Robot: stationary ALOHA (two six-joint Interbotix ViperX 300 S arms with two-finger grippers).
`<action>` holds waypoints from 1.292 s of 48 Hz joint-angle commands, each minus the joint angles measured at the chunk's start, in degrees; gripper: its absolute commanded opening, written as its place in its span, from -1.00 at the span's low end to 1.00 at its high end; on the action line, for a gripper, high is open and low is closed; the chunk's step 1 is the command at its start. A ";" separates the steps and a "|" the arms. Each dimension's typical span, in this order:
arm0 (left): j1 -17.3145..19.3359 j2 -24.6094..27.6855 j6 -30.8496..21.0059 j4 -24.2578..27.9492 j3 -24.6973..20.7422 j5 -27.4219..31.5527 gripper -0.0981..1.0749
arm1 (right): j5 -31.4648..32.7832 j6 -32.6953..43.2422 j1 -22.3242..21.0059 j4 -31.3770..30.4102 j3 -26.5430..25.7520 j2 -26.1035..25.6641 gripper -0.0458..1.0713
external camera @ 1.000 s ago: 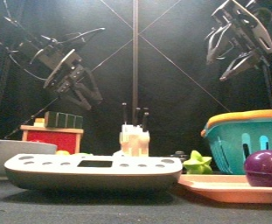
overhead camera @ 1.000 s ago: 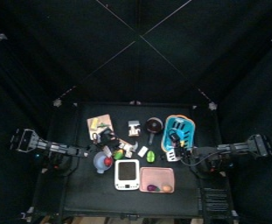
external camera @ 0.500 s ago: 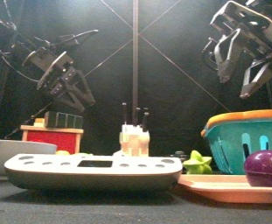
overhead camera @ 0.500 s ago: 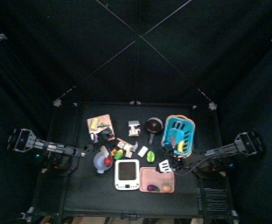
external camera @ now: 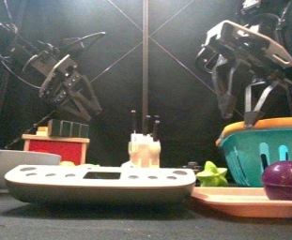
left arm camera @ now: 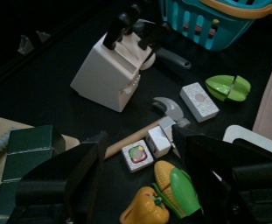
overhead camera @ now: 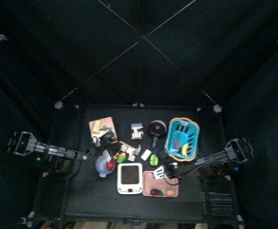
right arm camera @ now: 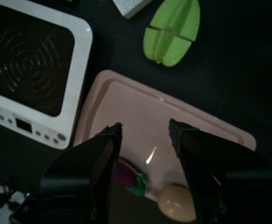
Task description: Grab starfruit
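Note:
The starfruit (overhead camera: 155, 158) is a small yellow-green piece lying on the table between the white device (overhead camera: 129, 178) and the blue basket (overhead camera: 184, 131). It shows low in the front view (external camera: 211, 173), beside the basket. My right gripper (external camera: 239, 111) hangs open well above it and slightly right, over the pink tray (overhead camera: 162, 185). In the right wrist view the starfruit (right arm camera: 173, 31) lies beyond the open jaws, past the tray's edge (right arm camera: 191, 109). My left gripper (left arm camera: 149, 166) rests open above the table's left side and also sees the starfruit (left arm camera: 229, 86).
A white knife block (left arm camera: 115, 66), a hammer (left arm camera: 163, 110) and a yellow pepper (left arm camera: 167, 192) lie near the left gripper. A purple eggplant (external camera: 286, 178) sits on the pink tray. A red box (external camera: 58, 148) stands at the left.
My right gripper has come down and moved left toward the table's middle, still open. The left arm has hardly moved.

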 commanded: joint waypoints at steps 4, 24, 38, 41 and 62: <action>-0.09 -0.35 0.00 0.18 -0.62 -0.09 0.77 | 0.18 0.35 -0.35 -2.64 -2.37 2.37 0.60; -0.09 -0.26 0.00 0.44 -0.53 -0.09 0.77 | 0.88 -0.18 -4.48 -5.54 -5.27 10.72 0.86; -0.09 -0.35 0.00 0.26 -0.18 -0.09 0.77 | 2.11 0.18 -8.17 -6.86 -5.62 13.45 0.86; -0.09 -0.35 0.00 0.26 -0.09 -0.09 0.77 | 2.11 0.09 -8.70 -6.94 -5.54 13.80 0.86; -0.09 -0.26 0.00 0.18 0.09 -0.09 0.77 | 0.18 -0.44 -10.90 -7.12 -5.62 15.91 0.86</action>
